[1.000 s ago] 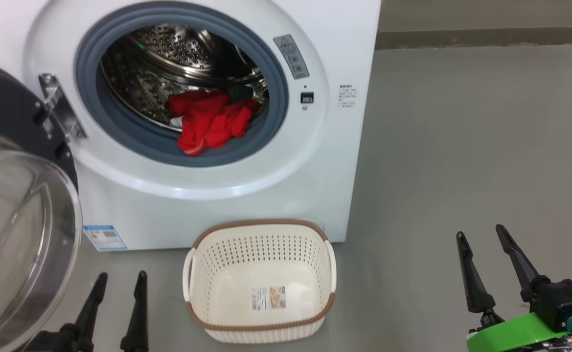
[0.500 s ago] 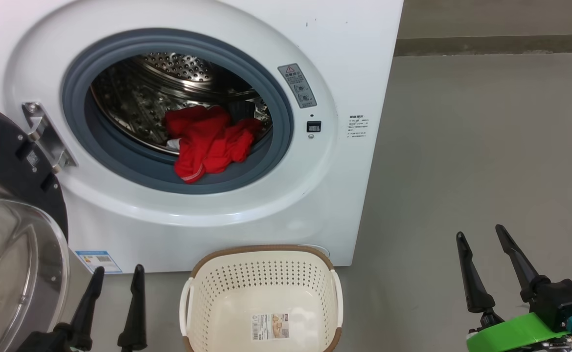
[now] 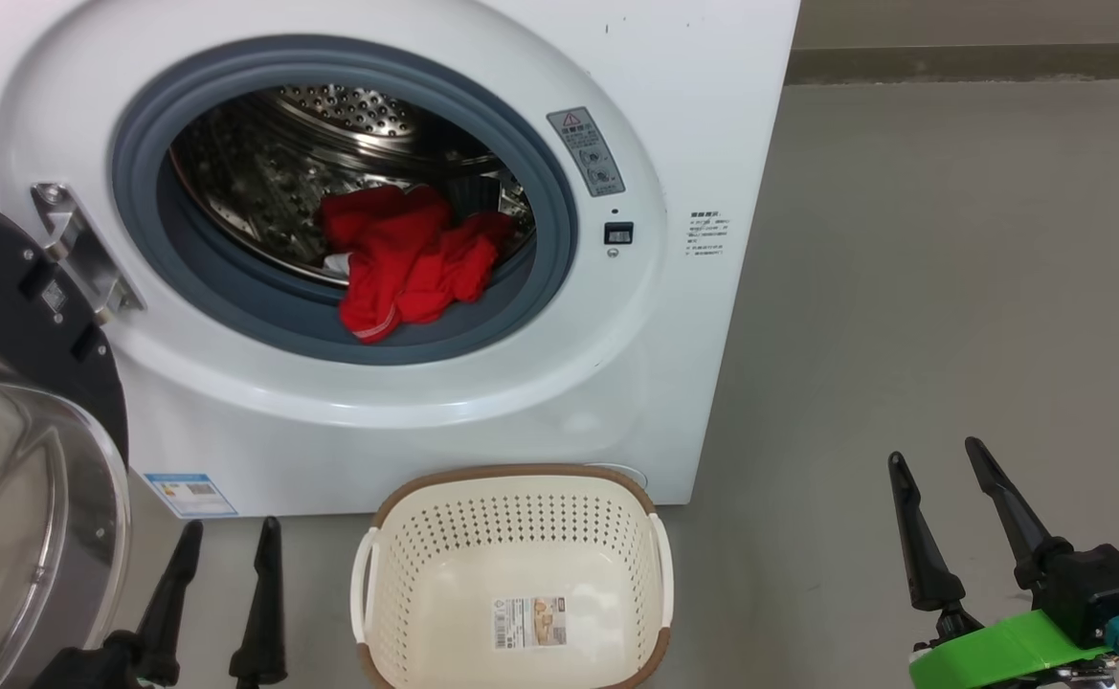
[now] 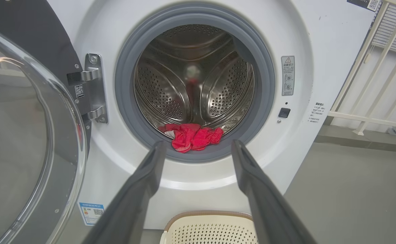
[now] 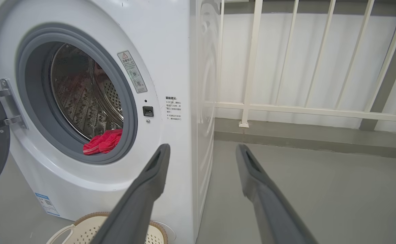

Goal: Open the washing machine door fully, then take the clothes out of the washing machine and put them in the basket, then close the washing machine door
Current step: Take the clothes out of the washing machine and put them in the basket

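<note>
The white washing machine (image 3: pixel 674 115) stands with its door (image 3: pixel 13 450) swung wide to the left, black rim and clear glass bowl facing me. Red clothes (image 3: pixel 404 260) lie at the drum's front lip, spilling onto the grey gasket; they also show in the left wrist view as clothes (image 4: pixel 191 136) and in the right wrist view as clothes (image 5: pixel 102 142). The cream basket (image 3: pixel 511 584) sits empty on the floor in front of the machine. My left gripper (image 3: pixel 231 532) is open, low beside the door glass. My right gripper (image 3: pixel 935 457) is open over bare floor, right of the basket.
Grey floor (image 3: pixel 951 287) stretches to the right of the machine. A white railing (image 5: pixel 303 108) stands behind, past the machine's right side. The door hinge (image 3: pixel 76 251) juts out at the opening's left edge. A blue label sticker (image 3: pixel 189 494) is on the machine's lower left.
The head camera has shifted, so the machine and basket sit differently in the picture. Both grippers stay open in the same places. The clothes have not moved.
</note>
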Tool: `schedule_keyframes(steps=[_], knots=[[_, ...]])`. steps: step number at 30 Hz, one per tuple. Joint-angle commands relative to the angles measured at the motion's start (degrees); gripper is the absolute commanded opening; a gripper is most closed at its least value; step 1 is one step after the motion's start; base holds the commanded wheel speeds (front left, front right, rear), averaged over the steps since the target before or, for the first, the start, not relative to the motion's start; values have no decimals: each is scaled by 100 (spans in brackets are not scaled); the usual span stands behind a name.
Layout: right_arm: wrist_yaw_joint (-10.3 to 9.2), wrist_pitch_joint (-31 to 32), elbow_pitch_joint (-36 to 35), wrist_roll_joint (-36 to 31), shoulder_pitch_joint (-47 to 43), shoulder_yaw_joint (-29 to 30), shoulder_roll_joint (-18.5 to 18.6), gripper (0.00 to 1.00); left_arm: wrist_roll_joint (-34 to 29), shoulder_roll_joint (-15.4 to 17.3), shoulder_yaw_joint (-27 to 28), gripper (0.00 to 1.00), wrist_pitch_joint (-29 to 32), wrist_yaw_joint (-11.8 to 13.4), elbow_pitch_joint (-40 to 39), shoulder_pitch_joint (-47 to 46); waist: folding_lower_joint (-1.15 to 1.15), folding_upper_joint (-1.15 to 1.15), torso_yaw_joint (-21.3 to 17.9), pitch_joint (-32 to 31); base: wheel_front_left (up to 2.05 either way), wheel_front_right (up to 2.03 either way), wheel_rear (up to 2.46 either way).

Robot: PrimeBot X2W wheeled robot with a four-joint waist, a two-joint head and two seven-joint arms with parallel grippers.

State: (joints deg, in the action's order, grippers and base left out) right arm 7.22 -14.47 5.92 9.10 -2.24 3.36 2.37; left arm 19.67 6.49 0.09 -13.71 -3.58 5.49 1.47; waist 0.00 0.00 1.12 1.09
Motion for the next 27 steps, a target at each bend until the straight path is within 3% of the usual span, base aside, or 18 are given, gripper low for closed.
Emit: schedule_keyframes(steps=[1, 27], knots=[[26, -52, -153, -5, 212, -136, 51, 100, 34, 111, 185, 100, -40, 39, -157, -225, 0, 0, 8, 22, 0, 0, 0], [26, -52, -324, -238, 612, -173, 51, 100, 65, 190, 41, 100, -85, 7, 128, -1382, 0, 0, 242, 1076, 0, 0, 0]])
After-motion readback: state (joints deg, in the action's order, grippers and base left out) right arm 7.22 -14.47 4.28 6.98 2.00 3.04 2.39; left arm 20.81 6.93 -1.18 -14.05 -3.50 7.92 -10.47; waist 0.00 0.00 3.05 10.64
